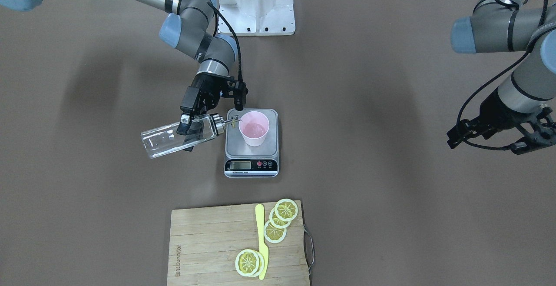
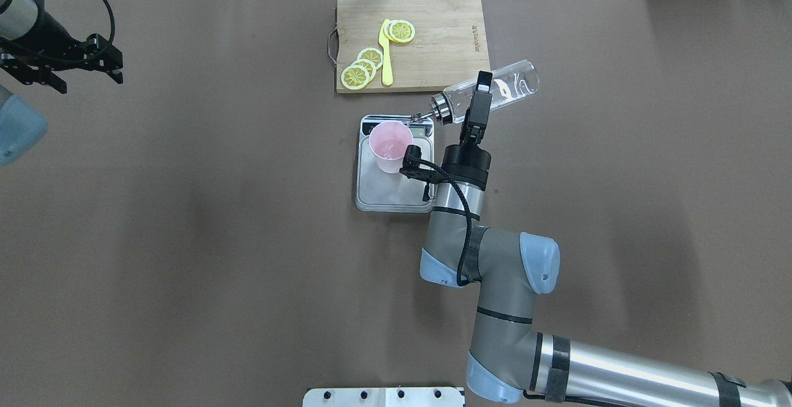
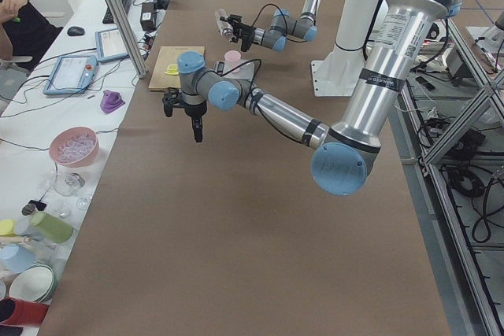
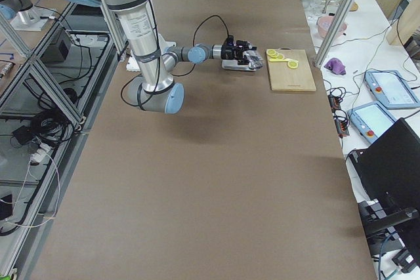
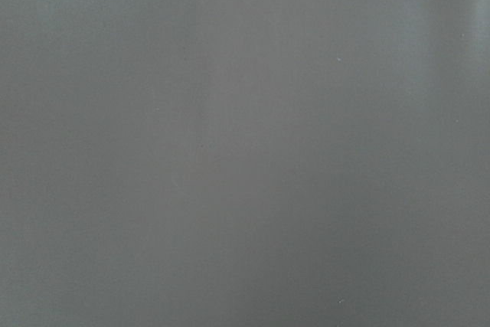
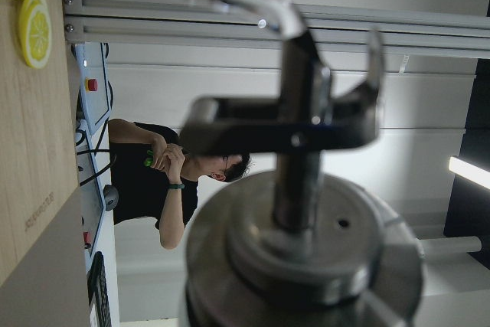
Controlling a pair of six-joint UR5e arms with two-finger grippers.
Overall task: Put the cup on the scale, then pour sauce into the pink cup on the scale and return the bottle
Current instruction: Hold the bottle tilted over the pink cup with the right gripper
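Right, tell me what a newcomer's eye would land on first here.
The right gripper holds a small clear glass bottle tipped nearly flat. Its metal spout is at the rim of the pale pink plastic cup, which stands on the flat silver-grey kitchen scale at the table's middle. On the operators' side, a bamboo cutting board carries yellow lemon slices and a yellow plastic knife.

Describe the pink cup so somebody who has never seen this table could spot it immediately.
On the brown table, a steel kitchen scale lies beside the wooden cutting board, toward the robot. The cup stands upright on its platform: a small, handleless pale pink tumbler, the only pink thing there, with the spout of a tilted glass bottle at its rim.
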